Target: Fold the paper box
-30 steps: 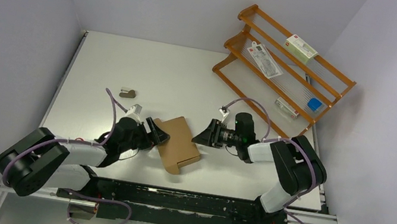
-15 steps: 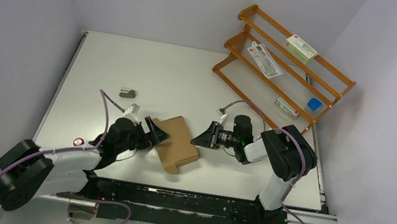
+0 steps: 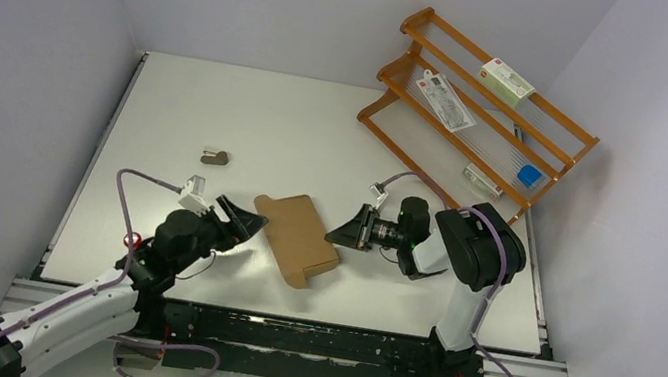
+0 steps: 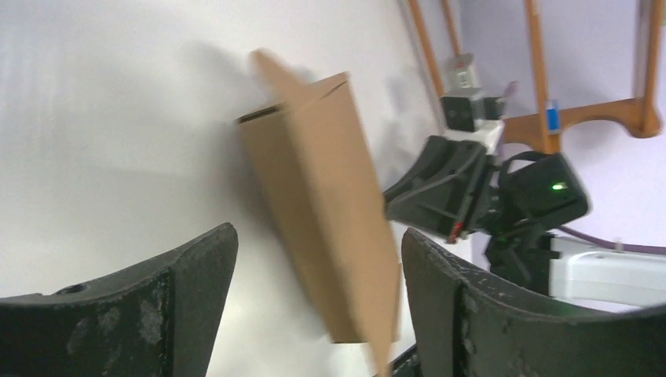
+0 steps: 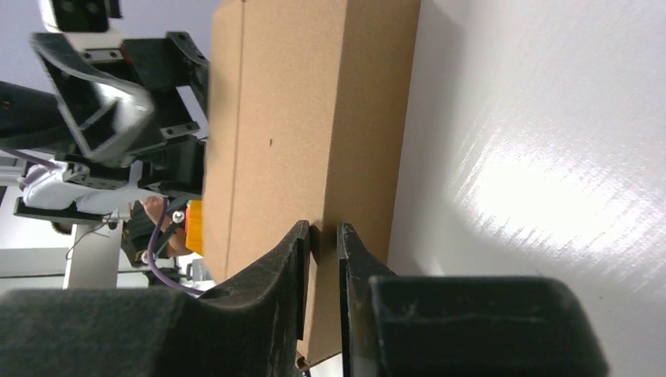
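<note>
**A:** Where is the box, and what is it like to handle?

**B:** The box (image 3: 296, 240) is plain brown cardboard. It lies low on the white surface (image 3: 221, 110), well apart from the wooden rack (image 3: 474, 47), on the side of the rack nearer the arm bases. It looks partly folded: a long flat panel on top, a creased wall along one side and a rounded tab at the end farthest from the rack. I judge it to be very light. The panels should be stiff, it should bend readily at the creases, and it is likely to slide on the smooth surface if pushed from one side only. A hard squeeze could dent it.

**A:** Where would you take hold?

**B:** At a free edge or flap close to a crease, pinching the thin cardboard. The other arm would steady the opposite side so the box does not skate away.

**A:** What is the right end effector doing?

**B:** The right end effector (image 3: 335, 233) sits at the box edge that faces the rack. In the right wrist view its fingers (image 5: 275, 283) are closed to a narrow slit with cardboard showing in the slit. It appears to be pinching that edge.

**A:** And the left?

**B:** The left end effector (image 3: 248, 226) is on the side of the box away from the rack, near the box but not touching it. Its jaws are spread wide and hold nothing. The left wrist view shows the box framed in the gap between them, beyond the tips.
</note>
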### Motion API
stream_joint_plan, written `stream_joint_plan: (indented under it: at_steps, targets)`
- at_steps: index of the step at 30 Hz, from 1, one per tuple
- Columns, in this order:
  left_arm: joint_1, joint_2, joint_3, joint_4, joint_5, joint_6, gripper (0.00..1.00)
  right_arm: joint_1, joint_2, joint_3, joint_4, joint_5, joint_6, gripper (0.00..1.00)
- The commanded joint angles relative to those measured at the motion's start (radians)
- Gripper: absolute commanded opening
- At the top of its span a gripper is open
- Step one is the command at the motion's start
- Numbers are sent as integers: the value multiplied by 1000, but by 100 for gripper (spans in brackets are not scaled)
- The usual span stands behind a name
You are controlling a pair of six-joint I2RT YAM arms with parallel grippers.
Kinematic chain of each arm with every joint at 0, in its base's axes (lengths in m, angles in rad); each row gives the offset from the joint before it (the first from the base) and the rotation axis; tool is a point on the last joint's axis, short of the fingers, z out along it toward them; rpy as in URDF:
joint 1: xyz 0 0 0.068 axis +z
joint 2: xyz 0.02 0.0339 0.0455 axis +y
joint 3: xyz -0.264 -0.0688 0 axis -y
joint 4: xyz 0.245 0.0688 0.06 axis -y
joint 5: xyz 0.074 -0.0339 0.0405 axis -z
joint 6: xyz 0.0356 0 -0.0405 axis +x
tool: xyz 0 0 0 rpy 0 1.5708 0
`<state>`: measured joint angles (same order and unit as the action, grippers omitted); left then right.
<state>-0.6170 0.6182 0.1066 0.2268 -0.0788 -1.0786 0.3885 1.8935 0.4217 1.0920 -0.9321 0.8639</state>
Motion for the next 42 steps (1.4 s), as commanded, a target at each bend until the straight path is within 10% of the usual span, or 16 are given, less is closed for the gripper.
stream_joint_plan:
  at_steps: [1, 7, 21, 31, 42]
  targets:
    - [-1, 22, -62, -34, -32, -32, 76, -19, 26, -13, -59, 5, -32, 16]
    - [-1, 144, -73, 13, -39, 4, 57, -21, 33, 0, -90, 5, -58, 17]
    - [-63, 662, 91, 384, 105, 55, 55, -22, -61, 62, -333, 78, -202, 19]
    - [-125, 740, 170, 395, 82, 60, 56, -21, -292, 214, -867, 374, -482, 30]
    - [-152, 822, 228, 425, 81, 65, 54, 24, -307, 349, -974, 337, -563, 34]
